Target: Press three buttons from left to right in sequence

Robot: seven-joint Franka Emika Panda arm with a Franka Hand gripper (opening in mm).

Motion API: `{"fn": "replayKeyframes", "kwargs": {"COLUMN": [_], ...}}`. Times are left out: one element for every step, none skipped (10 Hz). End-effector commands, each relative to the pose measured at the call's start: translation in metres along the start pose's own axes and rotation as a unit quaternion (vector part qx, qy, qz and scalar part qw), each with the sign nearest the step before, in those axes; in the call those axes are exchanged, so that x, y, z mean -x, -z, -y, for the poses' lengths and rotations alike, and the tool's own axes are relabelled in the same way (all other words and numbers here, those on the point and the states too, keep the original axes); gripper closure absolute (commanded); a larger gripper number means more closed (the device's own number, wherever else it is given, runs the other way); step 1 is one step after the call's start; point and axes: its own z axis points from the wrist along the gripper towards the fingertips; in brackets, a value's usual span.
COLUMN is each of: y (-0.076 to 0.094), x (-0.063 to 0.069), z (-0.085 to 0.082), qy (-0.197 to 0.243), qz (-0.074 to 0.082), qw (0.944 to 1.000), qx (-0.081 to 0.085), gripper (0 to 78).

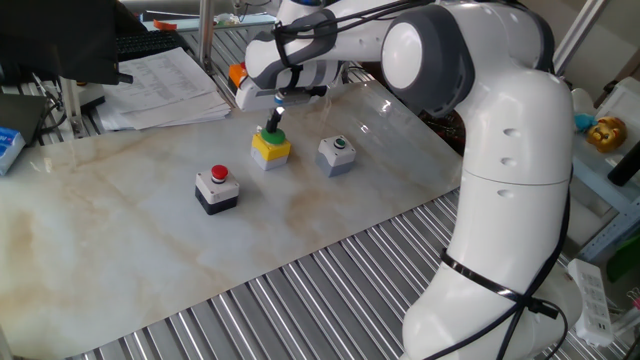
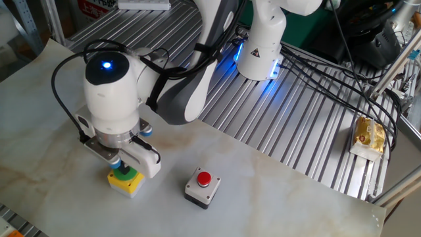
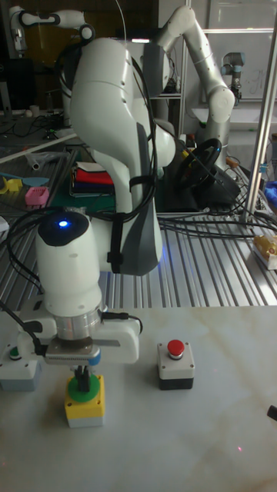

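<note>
Three button boxes stand in a row on the marble table. The red button on its white-topped black box (image 1: pixel 216 188) (image 2: pixel 200 185) (image 3: pixel 176 363) is at the left in one fixed view. The green button on the yellow box (image 1: pixel 271 147) (image 2: pixel 126 182) (image 3: pixel 84 406) is in the middle. The small dark-green button on the grey box (image 1: pixel 337 153) (image 3: pixel 17 370) is at the right. My gripper (image 1: pixel 272 125) (image 2: pixel 122 168) (image 3: pixel 80 377) points straight down over the yellow box. It is shut, and its dark fingertips touch the green button.
An orange box (image 1: pixel 237 75) sits behind the arm near a stack of papers (image 1: pixel 165 85). Metal slats (image 1: pixel 330 290) border the table's near edge. A second robot base with cables (image 2: pixel 263 46) stands beyond the table. The wrist hides the grey box in the other fixed view.
</note>
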Motion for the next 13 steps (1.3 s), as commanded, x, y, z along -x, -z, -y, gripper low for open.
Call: {"fn": "replayKeyframes", "kwargs": {"y": [0.034,0.038,0.041,0.044,0.048,0.051,0.053,0.054,0.054,0.054,0.054,0.054,0.055], "x": [-0.014,-0.015,-0.016,-0.017,-0.019,-0.02,-0.022,-0.022,-0.025,-0.027,-0.029,-0.032,-0.034], "z": [-0.003,-0.006,-0.011,-0.018,-0.024,-0.029,-0.032,-0.034,-0.036,-0.036,-0.038,-0.04,-0.042], "qy": [-0.009,-0.013,-0.018,-0.026,-0.032,-0.035,-0.038,-0.039,-0.043,-0.045,-0.046,-0.047,-0.049], "qz": [-0.023,-0.023,-0.024,-0.024,-0.026,-0.03,-0.031,-0.031,-0.032,-0.032,-0.031,-0.03,-0.03], "qw": [0.9997,0.9996,0.9996,0.9994,0.9991,0.9989,0.9988,0.9987,0.9985,0.9984,0.9984,0.9984,0.9983], "qx": [-0.001,-0.001,-0.001,-0.002,-0.003,-0.003,-0.002,-0.002,0.006,0.009,0.01,0.01,0.01], "gripper": [76.4,76.4,76.4,76.4,76.4,76.4,76.4,76.4,76.4,76.4,76.4,76.4,76.4]}}
